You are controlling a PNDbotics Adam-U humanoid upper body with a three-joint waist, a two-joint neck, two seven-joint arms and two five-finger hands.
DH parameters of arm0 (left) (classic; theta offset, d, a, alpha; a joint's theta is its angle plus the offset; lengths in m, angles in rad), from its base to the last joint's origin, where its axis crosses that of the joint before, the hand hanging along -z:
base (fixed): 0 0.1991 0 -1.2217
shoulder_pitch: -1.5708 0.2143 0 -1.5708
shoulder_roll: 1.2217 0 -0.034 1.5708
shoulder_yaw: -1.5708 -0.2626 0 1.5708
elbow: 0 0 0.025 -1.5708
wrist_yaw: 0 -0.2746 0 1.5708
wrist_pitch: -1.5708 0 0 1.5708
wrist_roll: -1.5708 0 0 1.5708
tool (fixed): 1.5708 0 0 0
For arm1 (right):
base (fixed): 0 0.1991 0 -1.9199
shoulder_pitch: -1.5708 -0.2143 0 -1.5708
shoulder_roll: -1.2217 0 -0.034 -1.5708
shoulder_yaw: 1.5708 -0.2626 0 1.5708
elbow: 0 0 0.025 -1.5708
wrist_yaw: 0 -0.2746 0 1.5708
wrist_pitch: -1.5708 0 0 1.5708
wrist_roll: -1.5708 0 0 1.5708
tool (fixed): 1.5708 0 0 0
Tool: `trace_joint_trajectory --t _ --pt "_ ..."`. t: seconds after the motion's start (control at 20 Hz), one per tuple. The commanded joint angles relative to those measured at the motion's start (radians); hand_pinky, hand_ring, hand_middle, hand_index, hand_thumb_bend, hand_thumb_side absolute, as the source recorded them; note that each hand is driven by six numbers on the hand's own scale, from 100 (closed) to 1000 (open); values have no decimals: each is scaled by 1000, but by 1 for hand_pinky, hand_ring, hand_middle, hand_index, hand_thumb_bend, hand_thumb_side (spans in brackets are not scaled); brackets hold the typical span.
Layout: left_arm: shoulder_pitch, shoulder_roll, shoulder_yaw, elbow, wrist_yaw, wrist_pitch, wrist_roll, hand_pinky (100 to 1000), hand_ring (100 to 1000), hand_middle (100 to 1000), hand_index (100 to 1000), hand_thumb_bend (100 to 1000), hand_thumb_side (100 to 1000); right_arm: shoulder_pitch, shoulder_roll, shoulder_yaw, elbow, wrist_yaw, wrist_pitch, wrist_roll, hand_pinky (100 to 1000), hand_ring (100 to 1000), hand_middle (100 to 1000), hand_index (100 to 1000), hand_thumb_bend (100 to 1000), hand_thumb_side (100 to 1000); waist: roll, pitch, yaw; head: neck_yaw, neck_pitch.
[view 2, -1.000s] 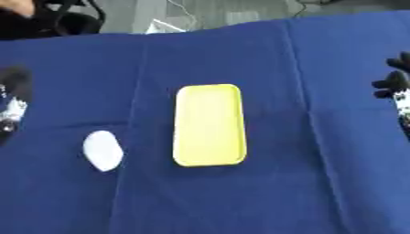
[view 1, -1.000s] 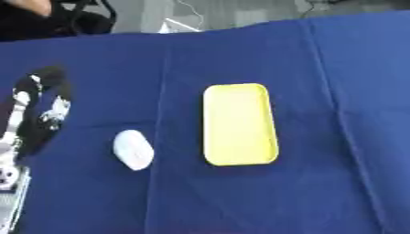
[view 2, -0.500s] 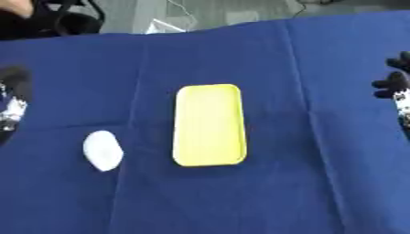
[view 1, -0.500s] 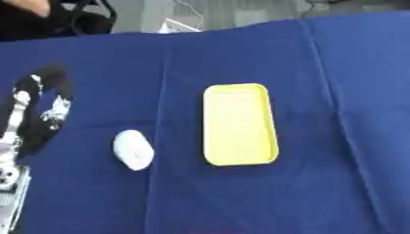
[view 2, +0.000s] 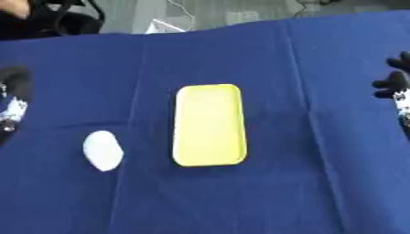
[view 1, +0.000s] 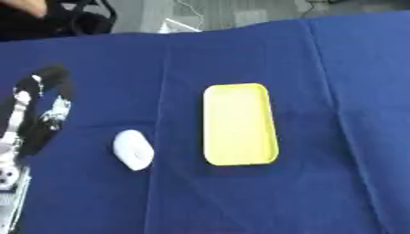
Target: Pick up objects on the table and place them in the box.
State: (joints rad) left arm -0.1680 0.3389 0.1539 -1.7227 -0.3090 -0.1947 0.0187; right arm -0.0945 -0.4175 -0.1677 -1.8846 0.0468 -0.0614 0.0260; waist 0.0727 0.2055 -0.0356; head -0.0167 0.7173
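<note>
Left eye view is where the key relation can be read best: the white oval object (view 1: 133,149) is lying on the blue tablecloth (view 1: 336,183) just to the right of the left hand (view 1: 38,114), with only a narrow strip of cloth between them. The hand is seen at the left edge, fingers pointing up and away and curling over to the right, nothing held in it, so it can be called relaxed and empty.

The oval's long axis runs roughly toward and away from the robot, tipped slightly, so it would probably be taken best from the sides, across its short width. The yellow tray (view 1: 239,123) is set further right, near the middle of the table, apart from the oval, and its long axis runs the same near-far way. It's presumably the "box" meant by the task, and nothing is seen in it yet.

The right hand (view 2: 396,87) is only caught at the right edge in the right eye view, well apart from the oval, with the tray between. Just a few dark fingers are shown, so whether they're curled or straight can't be told.

So the left hand is clearly the nearer one, and a short sideways reach to the right is what the pick looks to hinge on.
</note>
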Motion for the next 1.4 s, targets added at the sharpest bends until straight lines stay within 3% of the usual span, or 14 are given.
trace_joint_trajectory --t 0.05,1.4 --pt "-7 16 4 -23 -5 -2 -2 887 771 790 900 296 772 -9 -9 -9 -12 0 -2 -3 669 692 859 958 353 785 -3 -10 -1 -7 -9" --pt "-6 16 2 -28 -6 -5 -9 891 776 794 899 287 775 -9 -10 -10 -12 0 -2 -4 668 692 861 958 355 785 -3 -9 0 -9 -9"
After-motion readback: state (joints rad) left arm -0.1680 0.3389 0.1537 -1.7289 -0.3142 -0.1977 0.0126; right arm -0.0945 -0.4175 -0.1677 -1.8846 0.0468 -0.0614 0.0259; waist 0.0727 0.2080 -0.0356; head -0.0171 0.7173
